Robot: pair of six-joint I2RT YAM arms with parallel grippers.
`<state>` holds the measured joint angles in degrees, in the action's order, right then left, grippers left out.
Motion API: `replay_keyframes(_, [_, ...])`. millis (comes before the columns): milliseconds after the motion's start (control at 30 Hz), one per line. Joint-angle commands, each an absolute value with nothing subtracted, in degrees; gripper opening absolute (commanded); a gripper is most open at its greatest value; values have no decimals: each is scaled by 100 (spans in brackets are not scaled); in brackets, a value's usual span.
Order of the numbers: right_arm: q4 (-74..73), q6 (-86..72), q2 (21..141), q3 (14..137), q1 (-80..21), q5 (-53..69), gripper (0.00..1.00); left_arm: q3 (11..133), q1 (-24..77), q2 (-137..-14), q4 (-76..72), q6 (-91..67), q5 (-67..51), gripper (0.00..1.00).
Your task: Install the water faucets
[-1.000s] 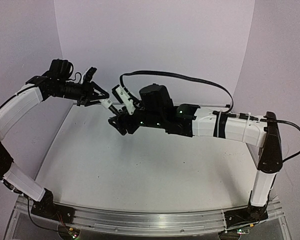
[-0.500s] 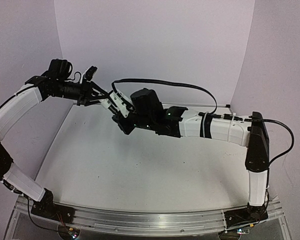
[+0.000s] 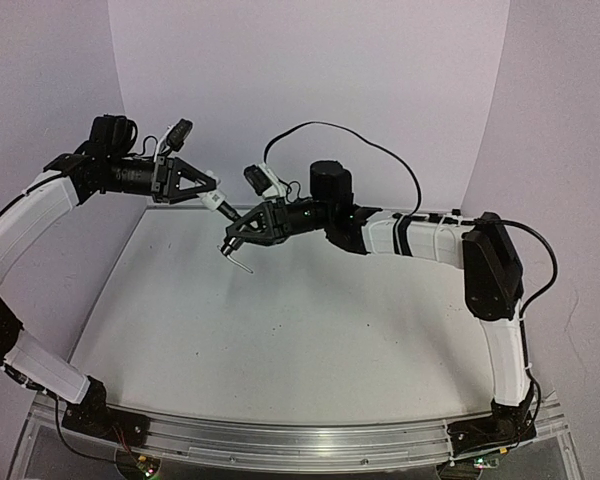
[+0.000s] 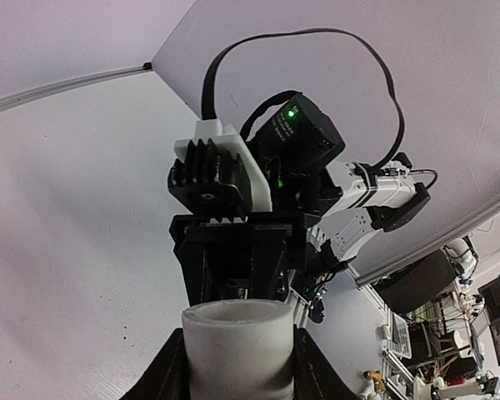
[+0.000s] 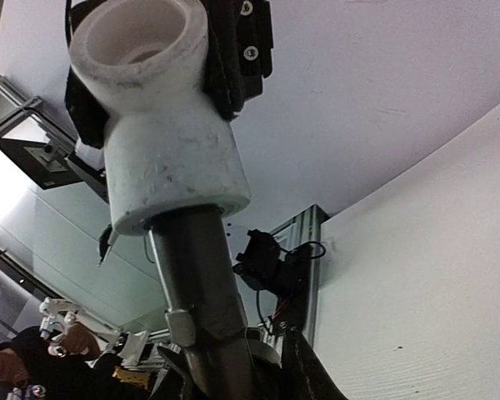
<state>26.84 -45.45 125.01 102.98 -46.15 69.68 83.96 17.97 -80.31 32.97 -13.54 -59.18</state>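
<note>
Well, the left hand (image 4: 237, 371) is squeezed tight on the white fitting (image 4: 237, 333), low in the middle of its own view. The right hand (image 5: 225, 375) is squeezed tight on the black piece (image 5: 196, 275). The top of that piece goes up into the white fitting. In the top view, both parts hang in the air at the upper left, over the worktop (image 3: 310, 340).

Two arms: left arm (image 3: 25, 215) & right arm (image 3: 435, 240), white shell segs w/ black joints. Black bases (image 3: 85, 412) bolted to an alu rail (image 3: 280, 440). Left tool (image 3: 212, 196) & right tool (image 3: 232, 237): black wedge frames. Black cable (image 4: 317, 32) loops off rt wrist; green LED (image 4: 292, 111) lit. Finned black block (image 4: 208, 171); small screw heads (image 5: 248, 52) by the fingers.
</note>
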Motion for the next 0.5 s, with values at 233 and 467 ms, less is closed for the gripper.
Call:
replay_keyframes(233, [172, -1786, 10980, 9487, -4255, 3819, 71, 8607, 1808, -7979, 3480, -2248, -5020, 0])
replay_keyframes(467, [-108, 326, 10374, 9179, -5523, 116, 83, 8780, 1692, -8190, 3482, -2951, -4743, 0])
